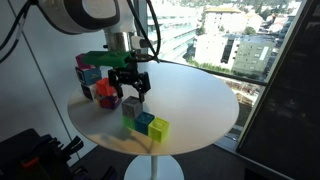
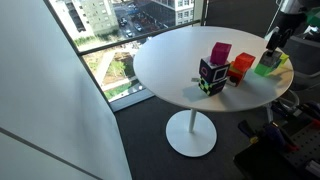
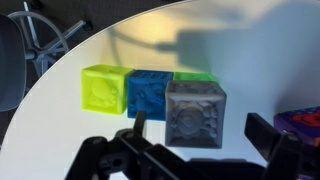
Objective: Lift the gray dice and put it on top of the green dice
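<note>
The gray dice (image 3: 195, 113) sits over the green dice (image 3: 196, 76), which shows only as a lime-green strip past its far edge. In an exterior view the gray dice (image 1: 131, 104) appears stacked on the green dice (image 1: 129, 121). My gripper (image 3: 200, 124) is open, one finger on each side of the gray dice, and both fingers are clear of it. In an exterior view my gripper (image 1: 132, 90) hangs just above the stack. A blue cube (image 3: 150, 95) and a yellow-green cube (image 3: 100, 88) stand in a row beside the green dice.
The round white table (image 1: 195, 100) has a cluster of red, magenta and purple blocks (image 1: 100, 85) near the gripper; these blocks also show in an exterior view (image 2: 225, 68). A purple block (image 3: 300, 122) lies to the right of the gray dice. The table edge (image 3: 40, 90) curves close by.
</note>
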`<action>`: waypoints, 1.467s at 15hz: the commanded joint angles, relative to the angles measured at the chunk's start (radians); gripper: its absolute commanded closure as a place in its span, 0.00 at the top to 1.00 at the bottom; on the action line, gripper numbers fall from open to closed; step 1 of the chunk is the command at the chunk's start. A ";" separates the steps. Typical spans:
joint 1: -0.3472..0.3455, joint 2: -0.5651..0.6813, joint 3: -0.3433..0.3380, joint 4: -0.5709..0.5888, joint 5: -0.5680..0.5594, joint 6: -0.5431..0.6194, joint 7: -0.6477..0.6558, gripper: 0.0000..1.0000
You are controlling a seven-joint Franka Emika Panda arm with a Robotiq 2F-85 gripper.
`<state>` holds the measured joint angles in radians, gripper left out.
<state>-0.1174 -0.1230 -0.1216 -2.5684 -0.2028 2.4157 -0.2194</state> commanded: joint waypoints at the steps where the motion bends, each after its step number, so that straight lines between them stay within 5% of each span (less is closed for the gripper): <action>1: -0.001 -0.013 -0.003 0.006 0.012 -0.021 0.002 1.00; 22: 0.039 -0.104 0.019 0.169 0.088 -0.410 0.000 1.00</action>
<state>-0.0905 -0.1944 -0.1074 -2.4284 -0.1572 2.0822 -0.2194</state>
